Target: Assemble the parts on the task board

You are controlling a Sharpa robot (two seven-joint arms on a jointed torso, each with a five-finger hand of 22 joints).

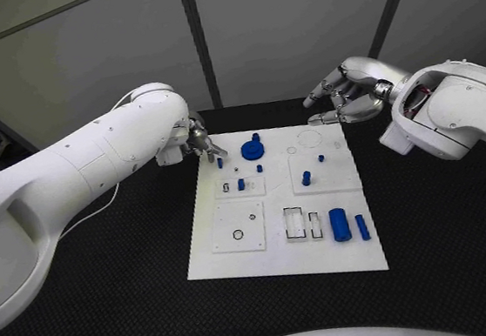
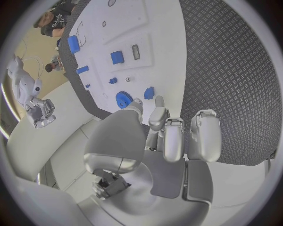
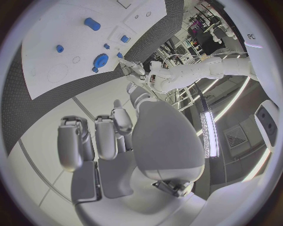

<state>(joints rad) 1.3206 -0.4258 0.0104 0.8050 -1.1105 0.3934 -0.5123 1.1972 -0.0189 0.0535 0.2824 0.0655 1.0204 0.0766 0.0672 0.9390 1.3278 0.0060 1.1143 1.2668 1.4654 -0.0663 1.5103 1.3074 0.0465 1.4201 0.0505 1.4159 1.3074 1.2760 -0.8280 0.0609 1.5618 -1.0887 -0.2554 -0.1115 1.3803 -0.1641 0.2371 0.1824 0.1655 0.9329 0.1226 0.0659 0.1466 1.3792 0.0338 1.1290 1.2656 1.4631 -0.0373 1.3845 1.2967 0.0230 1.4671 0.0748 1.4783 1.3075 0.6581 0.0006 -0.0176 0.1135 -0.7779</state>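
Observation:
The white task board [image 1: 286, 249] lies in the middle of the black table. A blue gear [image 1: 253, 147] stands at its far edge, with a small blue peg [image 1: 219, 162] and a blue block [image 1: 241, 184] near it. A blue cylinder [image 1: 340, 224] and a thin blue bar [image 1: 363, 226] lie at the near right. My left hand [image 1: 194, 141] hovers at the board's far left corner, fingers apart and empty; its fingertips [image 2: 158, 100] are close to the gear [image 2: 123, 99] and the small peg [image 2: 149, 92]. My right hand [image 1: 348, 96] hangs above the far right corner, loosely curled, holding nothing.
More small blue pegs [image 1: 306, 179] stand mid-board. Rectangular recesses [image 1: 302, 222] and a round hole [image 1: 238, 234] mark the near half. Black mat [image 1: 111, 288] surrounds the board, and grey wall panels [image 1: 279, 11] rise behind the table.

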